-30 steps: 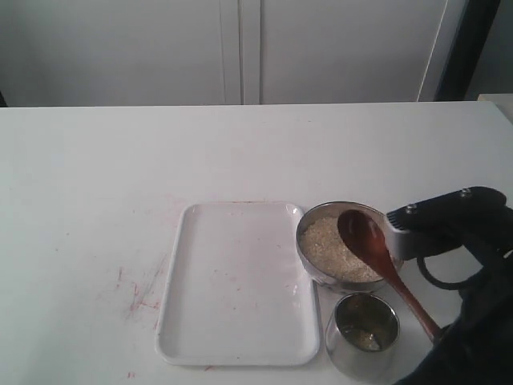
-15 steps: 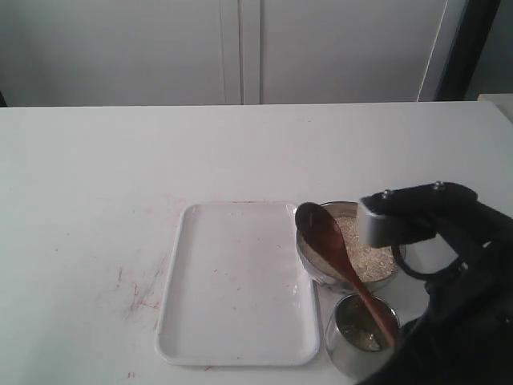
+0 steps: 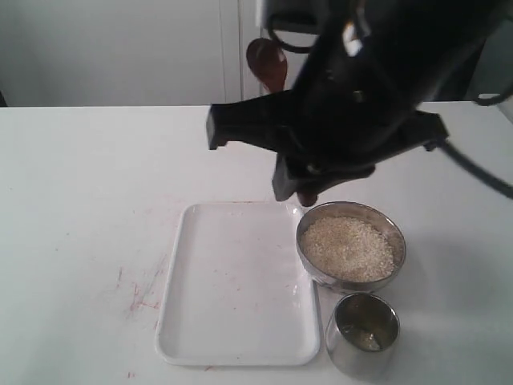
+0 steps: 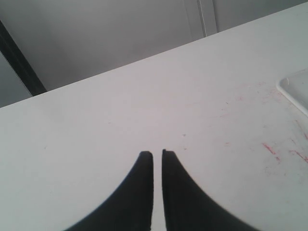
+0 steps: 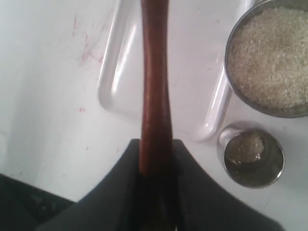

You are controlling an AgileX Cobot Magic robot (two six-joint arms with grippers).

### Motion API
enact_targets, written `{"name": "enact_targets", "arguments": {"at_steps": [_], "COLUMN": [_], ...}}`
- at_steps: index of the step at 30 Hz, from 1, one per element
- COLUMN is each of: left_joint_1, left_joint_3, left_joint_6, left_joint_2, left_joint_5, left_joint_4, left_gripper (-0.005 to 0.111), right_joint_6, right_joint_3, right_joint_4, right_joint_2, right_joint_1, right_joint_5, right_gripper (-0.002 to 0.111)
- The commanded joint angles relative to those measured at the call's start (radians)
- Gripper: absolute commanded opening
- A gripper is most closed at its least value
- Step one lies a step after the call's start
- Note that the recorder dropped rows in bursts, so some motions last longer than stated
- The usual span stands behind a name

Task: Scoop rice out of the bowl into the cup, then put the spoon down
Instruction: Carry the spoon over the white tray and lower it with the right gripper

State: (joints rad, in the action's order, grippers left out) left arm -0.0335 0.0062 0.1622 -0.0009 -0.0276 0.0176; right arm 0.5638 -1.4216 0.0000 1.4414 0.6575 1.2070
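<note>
My right gripper point(image 5: 156, 142) is shut on the handle of the dark reddish-brown wooden spoon point(image 5: 155, 82), high above the table. In the exterior view the black right arm point(image 3: 353, 96) fills the upper middle, with the spoon's oval bowl point(image 3: 267, 64) sticking out above it. The steel bowl point(image 3: 305, 234) holds rice point(image 3: 349, 247) beside the tray. The small steel cup point(image 3: 338, 353) stands just in front of the bowl, with some rice point(image 5: 251, 144) in its bottom. My left gripper point(image 4: 157, 154) is slightly open and empty over bare table.
A white rectangular tray point(image 3: 232, 281) lies left of the bowl and cup. Faint red marks point(image 3: 140, 293) stain the table left of the tray. A tray corner point(image 4: 294, 90) shows in the left wrist view. White cabinet doors stand behind the table.
The right arm has risen from low beside the bowl to high above the table, swinging left. The spoon went up with it, leaving the bowl and cup uncovered.
</note>
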Motion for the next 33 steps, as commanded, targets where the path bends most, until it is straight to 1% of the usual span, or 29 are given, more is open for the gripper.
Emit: {"name": "enact_targets", "arguments": {"at_steps": [1,7,10,20,27,33], "left_joint_1": [0.007,0.007,0.007,0.007,0.007,0.007], "left_joint_3": [-0.006,-0.006,-0.006,-0.006,-0.006,-0.006], "left_joint_6": [-0.001,-0.001,-0.001,-0.001,-0.001,-0.001], "left_joint_2": [0.001,0.001,0.001,0.001,0.001,0.001], "left_joint_5": [0.006,0.006,0.006,0.006,0.006,0.006], "left_joint_4": [-0.009,-0.009,-0.009,-0.009,-0.009,-0.009], "left_gripper": [0.014,0.014,0.014,0.014,0.014,0.014], "right_joint_6": [0.029,0.069,0.094,0.184,0.252,0.250], "right_joint_3": [-0.054,-0.054,-0.054,-0.054,-0.054,-0.054], "right_joint_4": [-0.018,-0.019,-0.027,-0.053,-0.059,-0.043], "right_joint_2": [0.172,0.332,0.379,0.470,0.506,0.529], "right_joint_1": [0.004,0.053,0.081,0.099,0.099,0.099], "right_joint_5": [-0.002,-0.193,-0.232,-0.219,-0.167,-0.097], "right_gripper": [0.000,0.000,0.000,0.000,0.000,0.000]}}
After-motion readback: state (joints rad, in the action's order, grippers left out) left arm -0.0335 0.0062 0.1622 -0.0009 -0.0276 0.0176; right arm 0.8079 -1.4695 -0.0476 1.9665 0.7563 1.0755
